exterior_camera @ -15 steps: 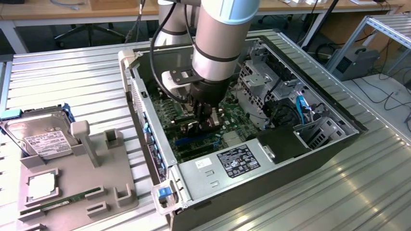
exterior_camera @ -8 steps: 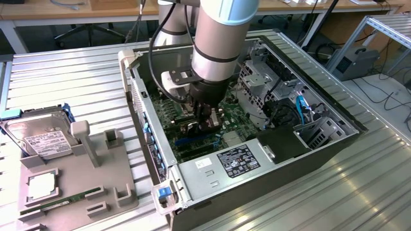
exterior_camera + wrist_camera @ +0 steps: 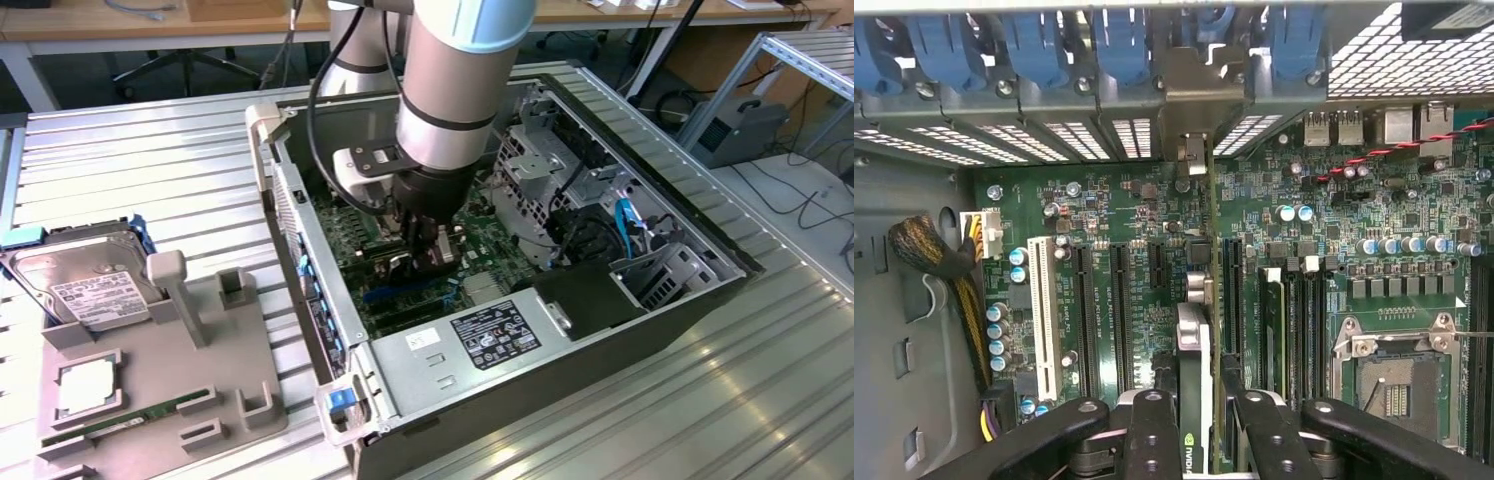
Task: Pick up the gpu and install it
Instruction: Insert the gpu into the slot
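Nearest the wrist camera, the gripper is seen partly closed, its black fingers clamped on either side of the gpu. The card is viewed edge-on, standing upright over the green motherboard, and its far end reaches the rear slot openings under a row of blue latches. Whether its lower edge is seated in a slot cannot be told, as that edge is hidden by the card itself and the fingers.

In the centre of the exterior view the open computer case is laid on its side. Inside it, a power supply with a labelled face is seen at the lower middle, a metal drive cage higher up, and a blue cable towards the exterior view's right. The grip there is largely covered by the arm.

At the lower part of the exterior view's left, a grey tray holds a hard drive, a square chip and a memory stick. The tray is cut off by the frame's lower edge.
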Robot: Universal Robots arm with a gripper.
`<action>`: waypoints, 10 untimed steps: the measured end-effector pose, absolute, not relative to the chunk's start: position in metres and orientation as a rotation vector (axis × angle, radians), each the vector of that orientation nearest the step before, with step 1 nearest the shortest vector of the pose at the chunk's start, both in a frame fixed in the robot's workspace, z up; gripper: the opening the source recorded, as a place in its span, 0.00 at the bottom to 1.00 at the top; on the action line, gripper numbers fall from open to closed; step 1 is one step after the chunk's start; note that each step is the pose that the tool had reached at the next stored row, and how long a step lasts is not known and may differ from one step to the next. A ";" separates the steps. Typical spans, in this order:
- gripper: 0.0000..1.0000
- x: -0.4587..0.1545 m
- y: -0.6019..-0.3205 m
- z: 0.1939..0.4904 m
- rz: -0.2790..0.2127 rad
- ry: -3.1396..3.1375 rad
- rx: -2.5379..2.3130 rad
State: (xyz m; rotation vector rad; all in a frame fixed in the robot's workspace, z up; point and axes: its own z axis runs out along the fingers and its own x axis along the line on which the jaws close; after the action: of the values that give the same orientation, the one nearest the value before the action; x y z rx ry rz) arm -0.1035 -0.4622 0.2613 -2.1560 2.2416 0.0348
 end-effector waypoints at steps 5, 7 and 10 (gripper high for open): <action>0.27 -0.104 -0.462 0.261 0.035 2.233 -2.165; 0.27 -0.103 -0.462 0.261 0.035 2.233 -2.165; 0.27 -0.104 -0.463 0.261 0.035 2.233 -2.165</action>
State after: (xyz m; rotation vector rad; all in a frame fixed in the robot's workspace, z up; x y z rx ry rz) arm -0.1039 -0.4627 0.2605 -2.1654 2.2328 0.0349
